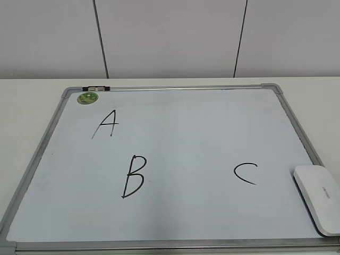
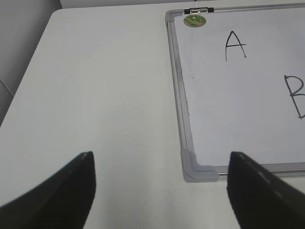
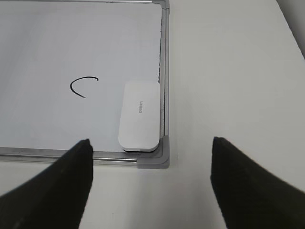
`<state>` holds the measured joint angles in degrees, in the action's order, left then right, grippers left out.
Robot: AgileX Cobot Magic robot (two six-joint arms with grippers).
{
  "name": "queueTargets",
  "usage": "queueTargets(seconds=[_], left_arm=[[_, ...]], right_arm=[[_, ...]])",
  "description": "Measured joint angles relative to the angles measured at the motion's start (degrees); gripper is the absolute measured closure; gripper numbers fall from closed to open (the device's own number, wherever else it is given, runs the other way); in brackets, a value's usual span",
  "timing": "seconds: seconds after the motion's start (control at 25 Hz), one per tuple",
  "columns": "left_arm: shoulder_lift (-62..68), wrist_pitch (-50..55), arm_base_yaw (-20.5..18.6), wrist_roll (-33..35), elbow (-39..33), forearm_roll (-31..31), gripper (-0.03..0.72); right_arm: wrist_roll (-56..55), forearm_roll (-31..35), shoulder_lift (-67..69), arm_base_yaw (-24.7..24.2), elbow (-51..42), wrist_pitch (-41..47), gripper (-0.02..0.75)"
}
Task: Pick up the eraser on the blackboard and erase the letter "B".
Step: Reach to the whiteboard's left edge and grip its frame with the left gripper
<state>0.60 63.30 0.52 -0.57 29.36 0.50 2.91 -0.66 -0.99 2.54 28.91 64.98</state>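
Observation:
The blackboard (image 1: 175,138) is a white dry-erase board with a grey frame, lying flat on the table. The black letter "B" (image 1: 133,176) is left of centre; part of it shows at the right edge of the left wrist view (image 2: 296,95). The white eraser (image 1: 319,197) lies in the board's near right corner; it also shows in the right wrist view (image 3: 139,116). My right gripper (image 3: 150,183) is open and empty, hovering just short of that corner. My left gripper (image 2: 162,188) is open and empty above the table by the board's near left corner. Neither gripper shows in the exterior view.
Letters "A" (image 1: 107,124) and "C" (image 1: 245,173) are on the board. A round green sticker (image 1: 87,98) and a clip (image 1: 96,88) sit at the far left corner. White table (image 2: 95,95) surrounds the board; a wall stands behind.

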Motion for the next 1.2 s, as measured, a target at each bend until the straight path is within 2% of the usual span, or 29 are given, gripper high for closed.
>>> queueTargets(seconds=[0.88,1.2], left_arm=[[0.72,0.12,0.0,0.0,0.0,0.0,0.087],[14.81,-3.56,0.0,0.0,1.81,-0.09,0.09]], right_arm=[[0.0,0.0,0.0,0.0,0.0,0.0,0.147],[0.0,0.0,0.0,0.0,0.0,0.0,0.147]])
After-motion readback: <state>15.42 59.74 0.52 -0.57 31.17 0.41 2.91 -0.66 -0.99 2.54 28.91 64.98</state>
